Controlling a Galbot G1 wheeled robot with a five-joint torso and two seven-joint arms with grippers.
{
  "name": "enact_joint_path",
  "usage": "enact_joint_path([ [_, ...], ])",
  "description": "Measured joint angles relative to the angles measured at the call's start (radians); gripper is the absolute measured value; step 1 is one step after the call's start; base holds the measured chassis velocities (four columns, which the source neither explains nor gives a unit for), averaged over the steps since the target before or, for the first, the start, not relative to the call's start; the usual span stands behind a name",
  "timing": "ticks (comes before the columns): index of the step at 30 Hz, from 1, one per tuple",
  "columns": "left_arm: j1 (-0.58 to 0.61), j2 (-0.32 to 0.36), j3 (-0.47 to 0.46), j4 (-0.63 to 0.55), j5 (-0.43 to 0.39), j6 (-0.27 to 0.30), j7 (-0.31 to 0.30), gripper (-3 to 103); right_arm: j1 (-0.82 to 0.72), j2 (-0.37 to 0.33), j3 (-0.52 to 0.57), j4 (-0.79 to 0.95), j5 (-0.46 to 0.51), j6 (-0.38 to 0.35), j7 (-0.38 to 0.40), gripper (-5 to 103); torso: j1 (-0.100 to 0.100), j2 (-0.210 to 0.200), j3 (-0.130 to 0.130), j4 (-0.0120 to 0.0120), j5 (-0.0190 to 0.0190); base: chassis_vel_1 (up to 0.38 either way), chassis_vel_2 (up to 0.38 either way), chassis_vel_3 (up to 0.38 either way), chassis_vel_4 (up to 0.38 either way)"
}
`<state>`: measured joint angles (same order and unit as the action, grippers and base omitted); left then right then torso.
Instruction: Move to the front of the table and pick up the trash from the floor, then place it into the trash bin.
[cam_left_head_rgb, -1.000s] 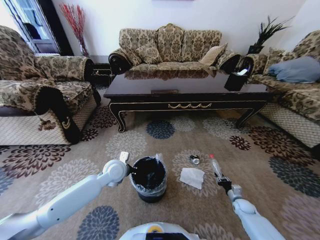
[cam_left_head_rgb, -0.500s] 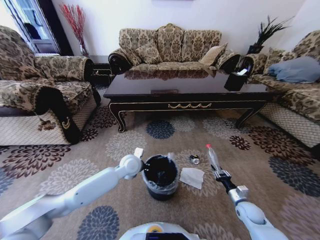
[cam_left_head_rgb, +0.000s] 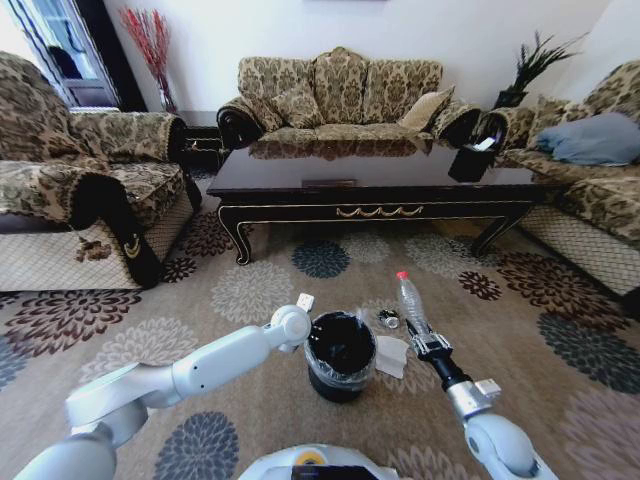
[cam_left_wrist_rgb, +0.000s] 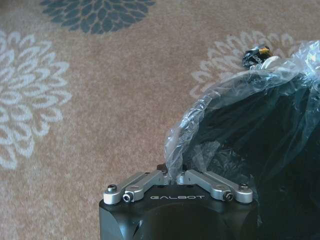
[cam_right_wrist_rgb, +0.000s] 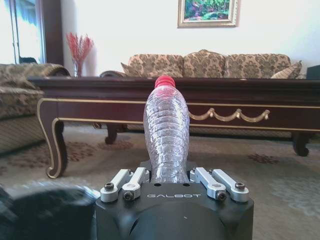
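Observation:
My right gripper (cam_left_head_rgb: 428, 345) is shut on a clear plastic bottle (cam_left_head_rgb: 409, 303) with a red cap, holding it off the carpet with the cap pointing up and away; the right wrist view shows the bottle (cam_right_wrist_rgb: 166, 135) upright between the jaws of the gripper (cam_right_wrist_rgb: 170, 181). My left gripper (cam_left_head_rgb: 308, 332) is shut on the bag liner at the rim of the black trash bin (cam_left_head_rgb: 338, 384). In the left wrist view the fingers pinch the translucent bag (cam_left_wrist_rgb: 225, 100). A white napkin (cam_left_head_rgb: 392, 356) and a small silvery can (cam_left_head_rgb: 388, 318) lie on the floor (cam_left_head_rgb: 250, 290) right of the bin.
The dark coffee table (cam_left_head_rgb: 380, 190) stands ahead, its gold-trimmed rail facing me (cam_right_wrist_rgb: 230, 112). Patterned sofas surround it on the left (cam_left_head_rgb: 80, 190), at the back (cam_left_head_rgb: 340, 95) and on the right (cam_left_head_rgb: 600, 170). A black tissue holder (cam_left_head_rgb: 470, 160) sits on the table's right end.
My left gripper has pulled the bin to the right, up against the napkin. My right gripper has raised the bottle higher and moved it left, toward the bin.

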<state>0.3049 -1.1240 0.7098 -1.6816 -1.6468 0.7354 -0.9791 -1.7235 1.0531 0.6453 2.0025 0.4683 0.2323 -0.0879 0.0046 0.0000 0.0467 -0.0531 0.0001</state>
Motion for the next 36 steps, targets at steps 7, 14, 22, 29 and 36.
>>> enact_joint_path([
  [7, -0.048, -0.064, 0.032, 0.016, -0.023, -0.001, -0.010, 2, -0.046, 0.036, -0.025, 0.115, -0.011, -0.016, 0.015, 30, 0.000, 0.000, 0.000, -0.0001, -0.0001, 0.000, 0.000, 0.000, 0.000],
  [14, -0.080, -0.119, 0.047, 0.029, -0.039, -0.012, -0.017, 2, -0.067, 0.050, -0.049, 0.159, -0.015, -0.028, 0.023, 30, 0.000, 0.000, 0.000, -0.0001, -0.0001, 0.000, 0.000, 0.000, 0.000],
  [22, -0.084, -0.130, 0.075, -0.010, -0.045, -0.024, -0.023, 2, -0.084, 0.080, -0.069, 0.130, -0.049, -0.024, 0.022, 30, 0.000, 0.000, 0.000, 0.0000, 0.0000, 0.000, 0.000, 0.000, 0.000],
  [29, -0.084, -0.104, 0.061, -0.033, -0.046, -0.028, -0.028, 2, -0.082, 0.079, -0.074, 0.098, -0.074, -0.010, 0.020, 30, 0.000, 0.000, 0.000, 0.0001, -0.0002, 0.000, 0.000, 0.000, 0.000],
  [36, -0.068, -0.093, 0.054, -0.045, -0.045, -0.032, -0.031, 2, -0.100, 0.092, -0.078, 0.086, -0.130, 0.014, -0.023, 42, 0.000, 0.000, 0.000, 0.0000, -0.0001, 0.000, 0.000, 0.000, 0.000],
])
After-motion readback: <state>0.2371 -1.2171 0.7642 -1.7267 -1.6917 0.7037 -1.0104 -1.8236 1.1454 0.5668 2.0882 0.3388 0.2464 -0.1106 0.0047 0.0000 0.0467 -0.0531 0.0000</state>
